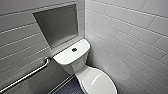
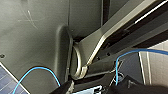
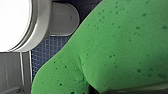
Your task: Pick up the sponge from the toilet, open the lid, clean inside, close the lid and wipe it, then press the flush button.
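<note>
The white toilet [image 1: 83, 71] stands in the corner with its oval lid [image 1: 98, 82] down. The dark round flush button [image 1: 74, 49] sits in the middle of the cistern top. In the right wrist view the bright green sponge [image 3: 120, 45] looms very close to the camera. It is creased near its lower edge, and my right gripper is shut on it. Behind the sponge lie the toilet's bowl rim [image 3: 41, 27] and the bright lid [image 3: 12, 22]. The left wrist view looks at my own dark body panels and blue cables [image 2: 37, 72]; my left gripper is open and holds nothing.
A metal grab rail [image 1: 27, 75] runs along the left wall below a recessed grey niche [image 1: 58, 23]. White tiled walls close in tightly on the right of the toilet. Dark blue floor tiles [image 1: 70, 88] lie left of the bowl.
</note>
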{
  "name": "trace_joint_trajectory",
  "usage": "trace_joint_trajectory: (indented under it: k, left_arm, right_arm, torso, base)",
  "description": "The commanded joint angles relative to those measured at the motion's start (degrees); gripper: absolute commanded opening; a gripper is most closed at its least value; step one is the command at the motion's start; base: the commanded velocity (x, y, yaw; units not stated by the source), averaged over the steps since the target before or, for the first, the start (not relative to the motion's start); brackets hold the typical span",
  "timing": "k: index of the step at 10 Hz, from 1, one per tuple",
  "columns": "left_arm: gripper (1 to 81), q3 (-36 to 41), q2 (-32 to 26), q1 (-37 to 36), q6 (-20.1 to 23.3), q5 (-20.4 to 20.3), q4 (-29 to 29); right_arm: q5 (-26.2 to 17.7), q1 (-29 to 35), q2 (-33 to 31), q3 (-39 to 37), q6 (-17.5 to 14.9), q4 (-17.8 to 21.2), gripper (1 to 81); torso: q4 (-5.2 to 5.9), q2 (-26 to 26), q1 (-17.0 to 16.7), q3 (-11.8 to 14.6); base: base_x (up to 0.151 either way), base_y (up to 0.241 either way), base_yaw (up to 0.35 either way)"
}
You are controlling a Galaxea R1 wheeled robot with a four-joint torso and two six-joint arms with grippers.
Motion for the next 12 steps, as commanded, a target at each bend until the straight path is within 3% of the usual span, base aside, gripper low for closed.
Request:
trace_joint_trajectory:
  k: [1,2,3,4,5,8,12]
  left_arm:
    - [81.1,6.98,-5.07,-1.01,-0.46,4.75,-0.49]
    - [81.1,7.68,-5.85,-1.54,-0.46,4.75,-0.49]
    - [81.1,9.16,-7.07,-2.15,-0.46,4.75,-0.49]
    - [81.1,12.39,-9.26,-3.38,-0.55,4.75,-0.58]
    - [81.1,16.63,-12.17,-4.96,-0.64,4.75,-0.75]
    - [81.1,23.06,-19.3,-11.11,-0.64,5.27,-2.95]
    - [81.1,26.23,-24.4,-16.92,-3.8,4.75,-7.96]
  right_arm:
    - [1.29,-7.53,-3.32,4.5,-14.81,15.83,1.0]
    - [1.38,-9.55,-2.7,6.34,-25.16,24.52,1.0]
    - [0.95,-11.64,-2.79,9.13,-33.04,29.71,1.0]
    - [1.38,-14.54,-2.62,10.47,-37.91,31.68,1.0]
    - [1.47,-16.94,-1.92,10.14,-39.45,31.16,1.0]
    - [1.47,-19.4,2.13,4.5,-39.27,23.15,1.0]
    - [0.59,-19.32,5.47,3.27,-38.83,22.98,1.0]
  torso:
    - [0.0,0.0,0.0,0.0]
    - [0.0,0.0,0.0,0.0]
    - [0.0,-0.02,0.0,0.0]
    - [0.0,-0.02,0.0,0.0]
    - [0.0,-0.02,0.0,0.0]
    - [0.0,-0.05,0.0,0.0]
    - [0.0,-0.07,0.0,0.0]
  base:
    - [0.0,0.0,0.0]
    - [0.0,0.0,0.0]
    - [0.0,0.0,0.0]
    - [0.0,0.0,0.0]
    - [0.0,0.0,0.0]
    - [0.0,0.0,0.0]
    - [0.0,0.0,0.0]
